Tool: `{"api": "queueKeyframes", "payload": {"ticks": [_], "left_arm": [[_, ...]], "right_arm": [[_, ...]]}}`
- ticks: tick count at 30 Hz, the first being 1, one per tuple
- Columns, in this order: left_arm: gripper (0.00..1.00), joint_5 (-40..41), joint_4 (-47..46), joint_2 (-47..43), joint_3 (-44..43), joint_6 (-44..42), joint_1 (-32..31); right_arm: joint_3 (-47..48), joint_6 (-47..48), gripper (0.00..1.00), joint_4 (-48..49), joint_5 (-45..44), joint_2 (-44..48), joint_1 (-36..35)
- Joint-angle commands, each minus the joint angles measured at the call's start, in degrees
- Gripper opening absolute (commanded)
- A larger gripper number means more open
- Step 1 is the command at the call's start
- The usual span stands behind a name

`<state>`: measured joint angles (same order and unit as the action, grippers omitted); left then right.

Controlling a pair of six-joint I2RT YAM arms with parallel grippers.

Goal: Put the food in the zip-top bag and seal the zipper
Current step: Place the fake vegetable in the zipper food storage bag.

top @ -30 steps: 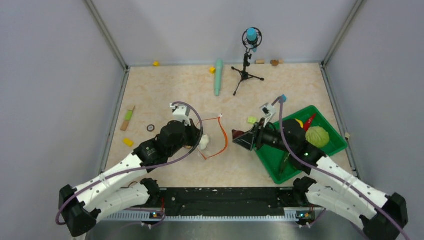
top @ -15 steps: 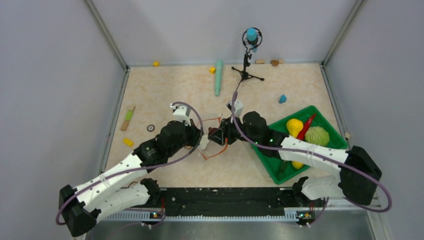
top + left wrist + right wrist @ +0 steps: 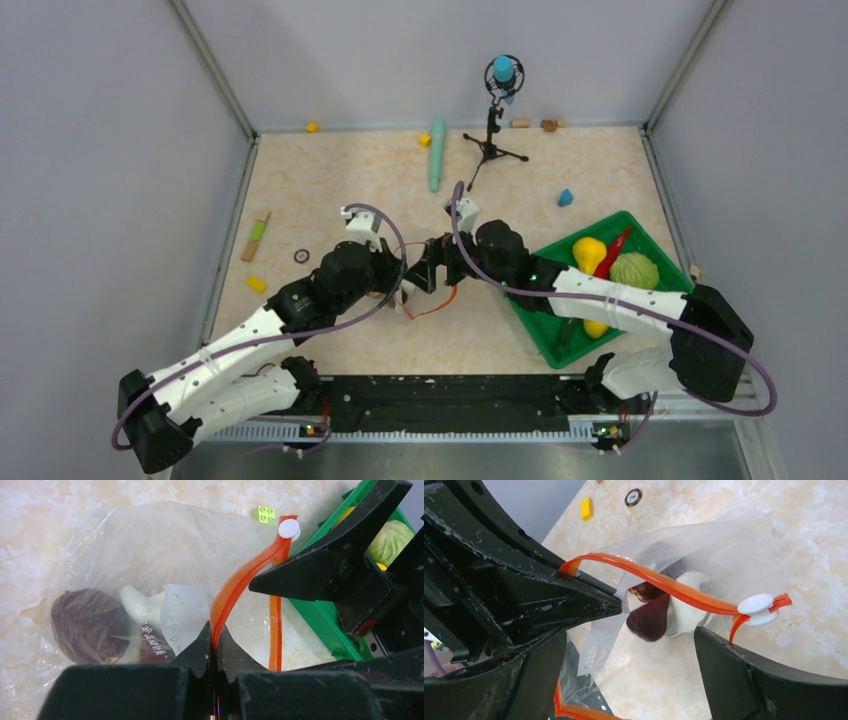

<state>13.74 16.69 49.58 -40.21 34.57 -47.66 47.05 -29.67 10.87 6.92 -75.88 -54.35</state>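
Pinching the zipper [image 3: 240,582] at lower centre of the left wrist view, your left gripper [image 3: 216,641] has its jaws clamped together on the raised orange strip. Your right gripper [image 3: 630,642] hangs just beside it with its jaws wide apart and nothing between them, over the mouth of the bag [image 3: 150,540]. The two orange strips stand apart, so the mouth is open, and the white slider [image 3: 756,609] sits at the far end. Inside the bag, left of centre, the dark red piece [image 3: 85,625] touches the garlic [image 3: 137,605], beside the label [image 3: 182,615]. In the top view's right half, the tray [image 3: 545,312] holds the cabbage [image 3: 636,270], chili [image 3: 617,245] and a yellow piece [image 3: 589,250].
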Motion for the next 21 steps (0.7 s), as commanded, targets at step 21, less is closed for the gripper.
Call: {"api": "queueKeyframes", "payload": {"ticks": [21], "left_arm": [[0.0, 0.4, -2.62, -1.61, 0.26, -0.1, 0.25]], "right_arm": [[-8.47, -7.83, 0.99, -26.83, -38.85, 28.91, 5.43]]}}
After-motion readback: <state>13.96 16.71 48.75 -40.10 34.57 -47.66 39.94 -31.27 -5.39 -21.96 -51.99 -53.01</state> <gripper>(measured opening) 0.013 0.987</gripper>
